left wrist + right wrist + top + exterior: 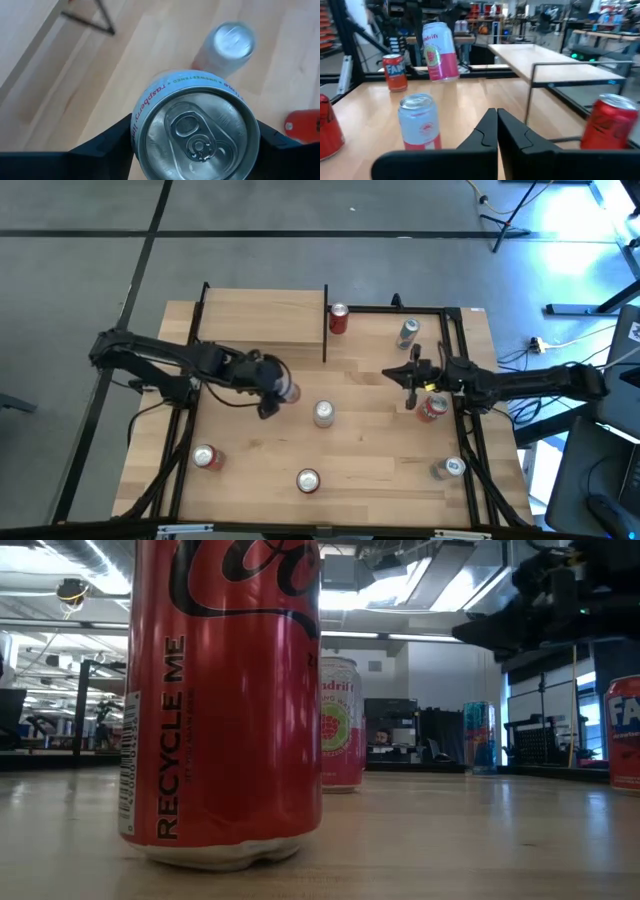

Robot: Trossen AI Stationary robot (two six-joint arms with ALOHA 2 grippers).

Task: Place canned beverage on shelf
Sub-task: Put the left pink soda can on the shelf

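Aluminium raspberry can (196,130): clasped by left gripper (272,390), centre-left.
Right gripper (496,131): clenched, empty.
Risk: can clipping shelf (262,317) posts, slipping.

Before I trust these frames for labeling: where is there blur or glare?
Left wrist view: held can sharp, farther silver can blurred. Low view: the near red can fills the frame, ceiling lights glare. High view: bright glare on the floor at upper right.

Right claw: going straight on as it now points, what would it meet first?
Probably nothing near: the right claw aims through the gap between the white can and the shelf; the pink can in the left claw sits beside that line.
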